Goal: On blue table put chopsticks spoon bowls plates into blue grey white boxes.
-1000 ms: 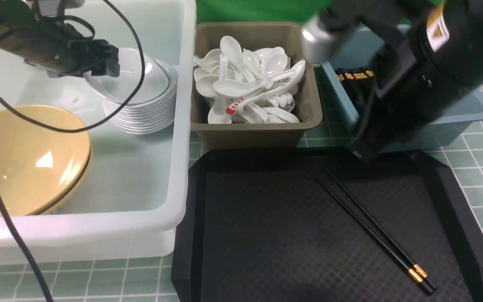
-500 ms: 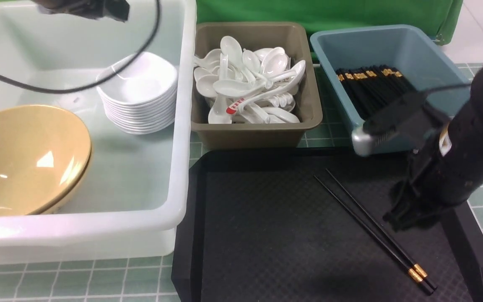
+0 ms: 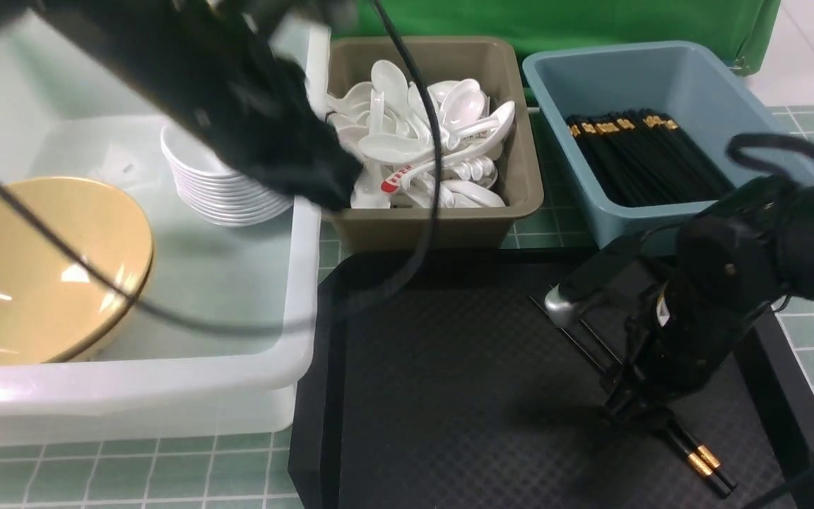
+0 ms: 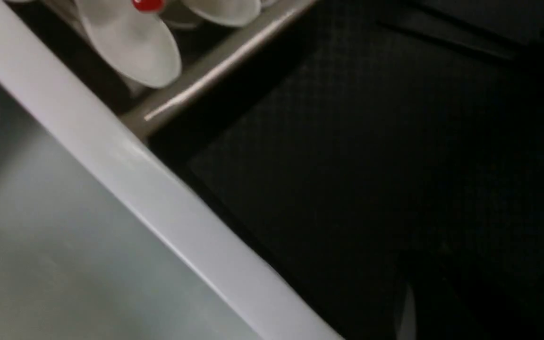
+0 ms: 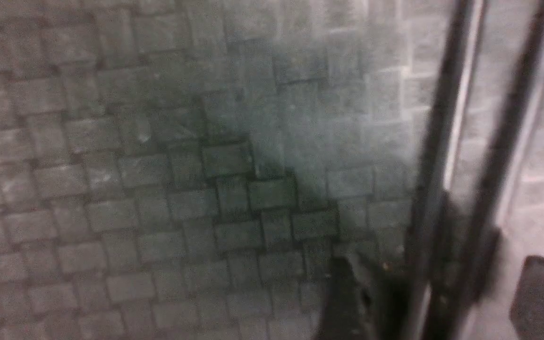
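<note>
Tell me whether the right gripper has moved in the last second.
Yes. The right gripper came away from the blue box toward the near side, down over the chopsticks on the black tray.

Glossy bowls point(image 3: 39, 268), matt textured tray point(image 3: 449, 382) (plastic)

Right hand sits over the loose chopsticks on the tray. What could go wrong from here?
1. The right hand straddles two chopsticks lying side by side on the black tray; closing may catch only one or roll them apart.
2. The cable of the left arm drapes across the grey bin of spoons and might snag one.
</note>
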Robot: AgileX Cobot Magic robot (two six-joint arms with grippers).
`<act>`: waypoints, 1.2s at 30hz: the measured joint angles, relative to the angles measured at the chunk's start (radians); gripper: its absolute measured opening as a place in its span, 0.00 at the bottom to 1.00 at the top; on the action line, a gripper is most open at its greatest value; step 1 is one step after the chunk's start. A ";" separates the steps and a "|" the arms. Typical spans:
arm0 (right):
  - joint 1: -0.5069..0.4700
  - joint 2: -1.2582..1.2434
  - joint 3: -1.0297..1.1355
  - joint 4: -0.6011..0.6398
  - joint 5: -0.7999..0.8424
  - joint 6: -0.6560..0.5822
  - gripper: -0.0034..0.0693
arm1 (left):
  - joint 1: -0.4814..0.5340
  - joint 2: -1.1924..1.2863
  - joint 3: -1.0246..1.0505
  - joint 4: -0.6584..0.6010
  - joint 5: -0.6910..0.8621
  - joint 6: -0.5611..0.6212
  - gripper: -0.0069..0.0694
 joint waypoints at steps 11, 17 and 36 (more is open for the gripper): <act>0.000 0.014 -0.018 0.028 0.019 0.000 0.24 | -0.024 -0.125 0.103 -0.021 -0.008 0.017 0.08; 0.012 -0.136 -0.061 0.034 0.107 -0.025 0.24 | -0.024 -0.195 0.103 -0.095 -0.027 0.043 0.08; -0.249 0.130 -0.772 0.017 0.008 0.082 0.10 | -0.024 0.101 -0.219 -0.218 -0.412 0.204 0.08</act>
